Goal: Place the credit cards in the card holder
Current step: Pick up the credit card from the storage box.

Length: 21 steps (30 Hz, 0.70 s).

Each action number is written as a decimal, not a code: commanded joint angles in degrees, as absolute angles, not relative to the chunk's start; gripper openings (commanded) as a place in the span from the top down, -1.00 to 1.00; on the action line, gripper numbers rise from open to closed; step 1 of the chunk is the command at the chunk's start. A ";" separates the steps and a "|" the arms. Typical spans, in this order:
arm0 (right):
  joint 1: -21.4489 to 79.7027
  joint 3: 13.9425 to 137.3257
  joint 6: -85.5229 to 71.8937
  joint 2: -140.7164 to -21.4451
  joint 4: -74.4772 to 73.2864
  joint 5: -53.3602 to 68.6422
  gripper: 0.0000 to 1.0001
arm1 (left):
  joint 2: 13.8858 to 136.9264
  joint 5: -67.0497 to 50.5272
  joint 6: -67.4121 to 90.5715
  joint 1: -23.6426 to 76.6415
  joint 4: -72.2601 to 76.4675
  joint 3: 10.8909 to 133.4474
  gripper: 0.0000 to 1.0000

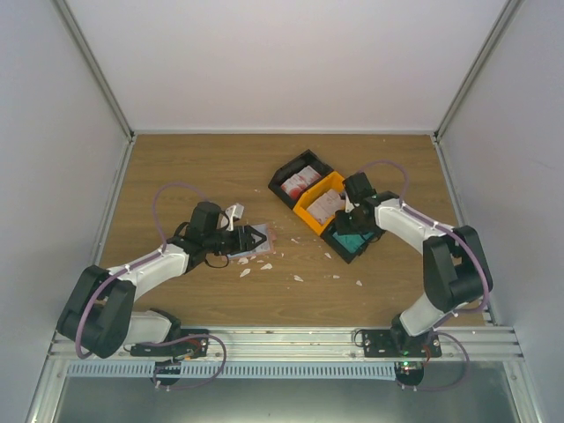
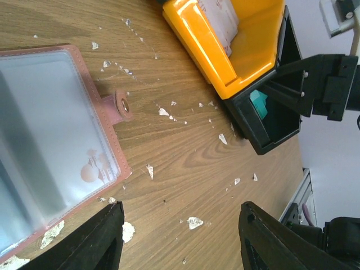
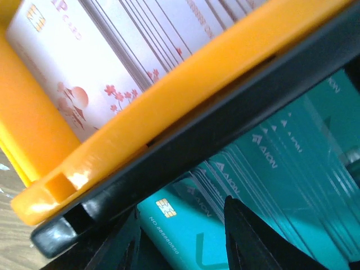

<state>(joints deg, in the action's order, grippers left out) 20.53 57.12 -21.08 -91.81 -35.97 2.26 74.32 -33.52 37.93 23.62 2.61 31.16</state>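
Observation:
The card holder [image 2: 56,129] lies open on the table, salmon-pink rim round a light blue pocketed inside; it also shows under my left arm [image 1: 270,238]. My left gripper [image 2: 181,207] [image 1: 254,238] stands open above it, holding nothing. The credit cards stand in stacks in three bins: red-and-white [image 1: 301,181], pale pink [image 3: 112,67] [image 1: 324,204] and teal [image 3: 185,230] [image 1: 352,240]. My right gripper [image 3: 180,208] [image 1: 354,227] is down in the teal bin, jaws apart, with the front teal card between the fingers; I cannot tell if they touch it.
The orange bin [image 2: 197,45] [image 3: 169,112] sits between two black bins [image 1: 284,176] [image 2: 264,140], in a diagonal row at the table's back right. Small white scraps [image 2: 194,223] [image 1: 245,272] are scattered over the wood in front of the card holder and the bins.

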 commanded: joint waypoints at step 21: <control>20.32 55.04 -18.24 -93.06 -34.52 2.00 0.31 | 75.44 -33.02 37.48 24.62 5.81 30.51 -0.15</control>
